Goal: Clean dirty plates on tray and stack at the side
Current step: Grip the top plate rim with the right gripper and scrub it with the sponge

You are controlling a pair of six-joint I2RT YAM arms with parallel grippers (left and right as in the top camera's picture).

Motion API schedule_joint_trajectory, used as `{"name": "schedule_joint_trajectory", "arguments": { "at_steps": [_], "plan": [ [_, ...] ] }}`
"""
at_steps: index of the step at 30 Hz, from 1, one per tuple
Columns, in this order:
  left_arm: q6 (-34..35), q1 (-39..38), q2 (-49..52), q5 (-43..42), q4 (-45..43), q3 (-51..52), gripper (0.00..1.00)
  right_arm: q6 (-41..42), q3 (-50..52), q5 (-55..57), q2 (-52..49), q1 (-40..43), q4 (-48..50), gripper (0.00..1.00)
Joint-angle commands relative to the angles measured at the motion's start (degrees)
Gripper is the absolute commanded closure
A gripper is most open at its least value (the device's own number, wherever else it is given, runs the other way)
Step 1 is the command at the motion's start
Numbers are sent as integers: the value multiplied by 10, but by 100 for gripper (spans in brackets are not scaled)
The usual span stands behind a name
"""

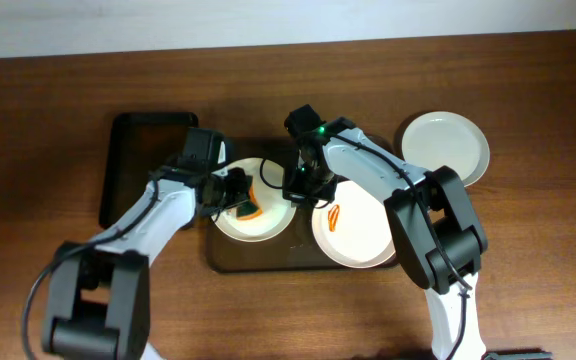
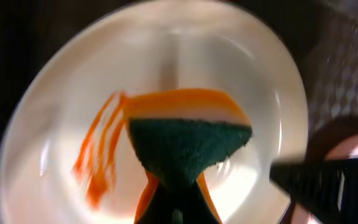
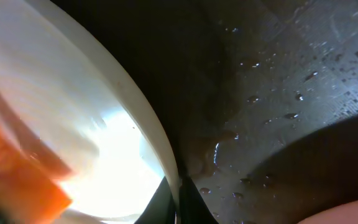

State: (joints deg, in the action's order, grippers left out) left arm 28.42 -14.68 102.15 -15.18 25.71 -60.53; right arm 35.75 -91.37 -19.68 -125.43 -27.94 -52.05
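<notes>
From overhead, a wooden table (image 1: 48, 90) holds a grey-brown tray (image 1: 268, 258) at centre, with a narrower black tray (image 1: 118, 170) just to its left. Two white plates lie on the grey-brown tray: the left plate (image 1: 268, 225), and the right plate (image 1: 363, 240), which carries an orange smear. A clean plate (image 1: 448, 145) sits on the table beyond the tray's right end. The left gripper (image 1: 232, 192) is over the left plate, its jaws clamped on a sponge (image 1: 248, 209). The right gripper (image 1: 296, 190) meets that plate's right rim. In the left wrist view, the green-and-orange sponge (image 2: 188, 140) is pinched from below by the left gripper (image 2: 176, 205) and pressed onto the left plate (image 2: 229, 56), beside orange-red sauce streaks (image 2: 98, 155). In the right wrist view, the right gripper (image 3: 178, 202) has its jaws closed on the left plate's (image 3: 104, 93) rim. The wet tray (image 3: 278, 74) lies underneath, dotted with water drops, and the sponge's (image 3: 17, 180) orange edge shows at lower left.
</notes>
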Motion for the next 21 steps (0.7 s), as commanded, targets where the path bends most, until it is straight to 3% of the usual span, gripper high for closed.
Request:
{"name": "schedule_joint_trajectory", "arguments": {
  "at_steps": [1, 4, 5, 9, 12, 16, 18, 19, 21],
  "plan": [
    [6, 0, 42, -46, -25, 3, 100, 1, 13, 28, -25, -7, -3, 96],
    [-35, -3, 62, -44, -34, 3, 100, -1, 13, 40, -25, -7, -3, 96],
    [-54, -2, 67, -8, -30, 3, 100, -9, 13, 39, -25, -7, -3, 96],
    [-54, -2, 69, 297, 51, 3, 100, -10, 14, 61, -25, -7, -9, 96],
    [-54, -2, 68, 400, 109, -21, 100, -10, 14, 84, -25, -7, -11, 96],
    [-54, -2, 52, 377, 172, -113, 100, -10, 14, 84, -25, -7, -11, 96],
    [-56, -2, 34, 311, 182, -139, 100, -16, 14, 84, -25, -7, -11, 96],
    [-76, -2, 24, 228, 172, -140, 100, -23, 14, 84, -25, -7, -11, 96],
    [-86, -2, 24, 144, 163, -138, 100, -23, 14, 83, -25, -7, -11, 96]
  ]
}}
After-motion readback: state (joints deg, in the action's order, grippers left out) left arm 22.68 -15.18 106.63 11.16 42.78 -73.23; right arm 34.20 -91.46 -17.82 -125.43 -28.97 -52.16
